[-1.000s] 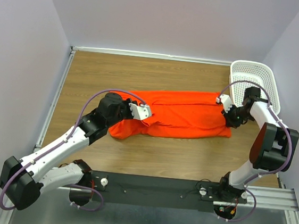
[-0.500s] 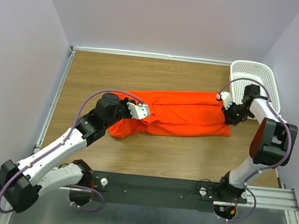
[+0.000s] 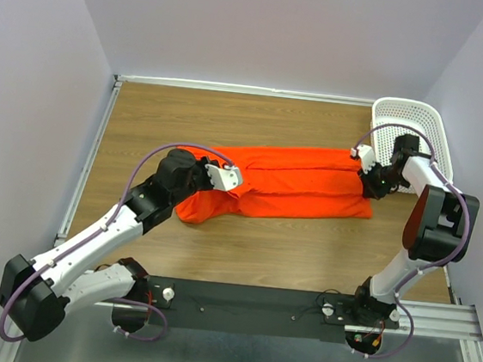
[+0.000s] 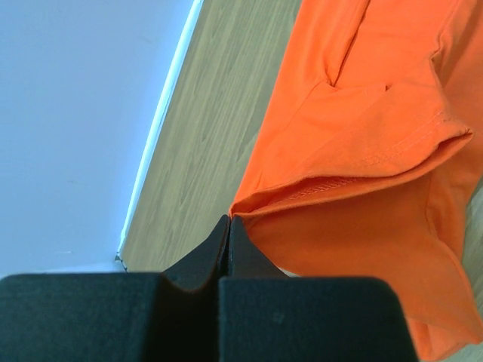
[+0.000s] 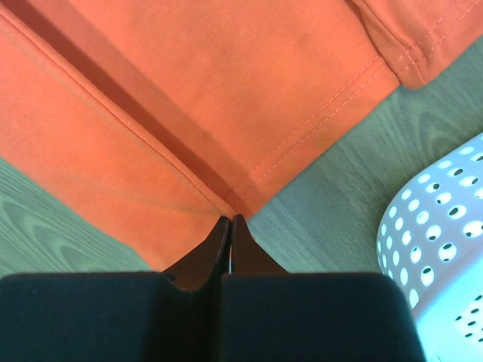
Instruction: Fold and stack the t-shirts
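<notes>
Nearest the bases, the left arm reaches forward and inward. Its left end effector [image 3: 225, 177] is pinched narrow on a folded hem corner at the left end of the orange-red t-shirt [image 3: 302, 183], and the wrist view shows the fabric running right into the closed tips. The shirt lies mid-tabletop [image 3: 188, 115] as a long band whose long axis runs left to right, with doubled edges that suggest a lengthwise fold is in place. Farther back, the right end effector [image 3: 366, 170] is likewise closed to a sliver on the shirt's right hem corner, just beside the white perforated basket [image 3: 420, 122]. Each arm holds its own end with the cloth stretched between them, so the next fold likely turns on carrying one end toward the other along that axis.
</notes>
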Controlling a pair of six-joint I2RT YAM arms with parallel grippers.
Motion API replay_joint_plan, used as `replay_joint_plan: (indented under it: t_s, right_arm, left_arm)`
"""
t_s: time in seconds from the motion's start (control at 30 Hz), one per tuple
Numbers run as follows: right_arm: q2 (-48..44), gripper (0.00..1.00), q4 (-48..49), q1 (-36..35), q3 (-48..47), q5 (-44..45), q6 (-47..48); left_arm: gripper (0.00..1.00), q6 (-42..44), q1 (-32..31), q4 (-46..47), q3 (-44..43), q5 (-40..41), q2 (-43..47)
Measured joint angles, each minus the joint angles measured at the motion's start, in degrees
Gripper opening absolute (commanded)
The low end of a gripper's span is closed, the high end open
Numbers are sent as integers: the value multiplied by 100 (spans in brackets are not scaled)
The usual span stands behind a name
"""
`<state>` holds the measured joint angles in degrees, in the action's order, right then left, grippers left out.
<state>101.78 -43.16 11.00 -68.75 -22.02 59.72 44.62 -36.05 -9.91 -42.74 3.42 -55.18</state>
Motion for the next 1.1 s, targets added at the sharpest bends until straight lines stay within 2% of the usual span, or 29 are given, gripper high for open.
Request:
replay_joint_plan:
  t_s: [0.87, 0.97, 1.03, 1.1]
  right_arm:
    - [149, 11, 28, 0, -267, -170, -142]
    - [162, 20, 31, 0, -267, -170, -142]
    - [166, 36, 31, 0, -267, -173, -164]
    - [166, 44, 33, 2, -267, -197, -181]
  left_arm:
    - [0, 11, 11, -4, 0, 0, -125]
    - [0, 11, 11, -4, 0, 0, -125]
    - [0, 11, 11, -4, 0, 0, -125]
    - [0, 13, 11, -4, 0, -2, -125]
